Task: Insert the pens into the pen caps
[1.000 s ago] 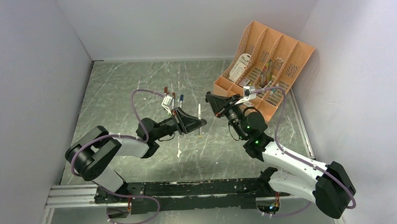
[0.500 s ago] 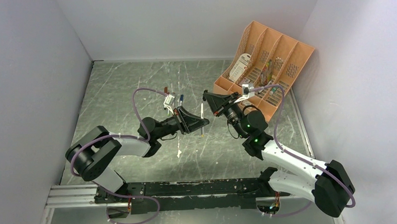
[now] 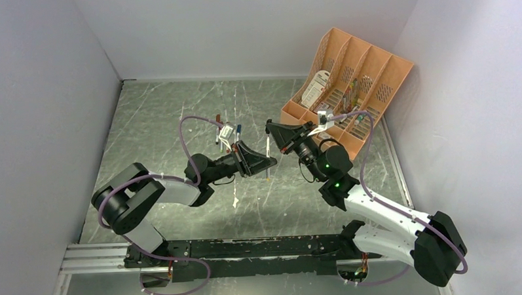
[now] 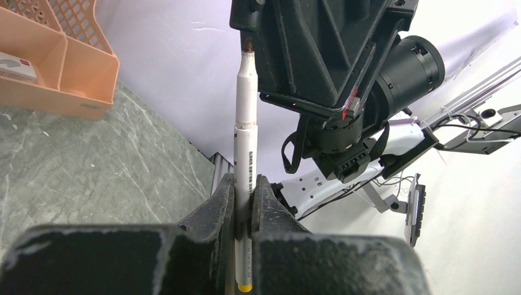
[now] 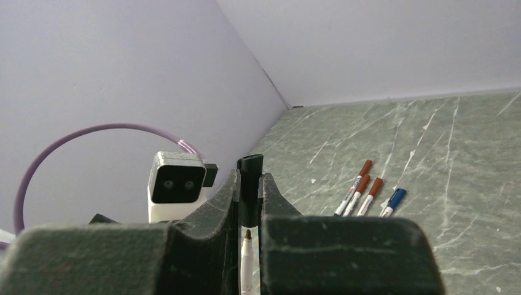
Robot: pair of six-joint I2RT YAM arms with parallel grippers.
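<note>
On the left of the grey-green marbled tabletop [image 3: 153, 125], the left arm reaches in toward the centre. It carries a small white camera box [image 5: 178, 178] on its wrist. Beyond it, on the far part of the tabletop, four thin white marker pens [image 5: 361, 184] lie side by side. Three have red-brown caps and the rightmost has a blue one, and all lie well apart from both arms.

The left pincer [image 3: 267, 164] is clamped tight on a long white marker pen with a yellow rear end and a bare brown tip [image 4: 246, 132]. It holds the pen roughly upright by its lower half. The yellow end pokes out below the fingers [image 4: 222, 206], and the uncapped tip rises well above them.

Right over that tip, coming in from the right, is the right pincer [image 5: 249, 206]. It is closed on a short black plastic pen cap [image 5: 250, 184], gripped around its lower part, with the top standing out past the fingers. In the right wrist view the brown tip lines up with the cap and sits just under its lower end, not visibly inside it. Whether the two touch cannot be told.

In the far right corner, near the walls, stands a slotted orange plastic organiser tray [image 3: 403, 67]. It tilts back, and its compartments hold papers and small items.
</note>
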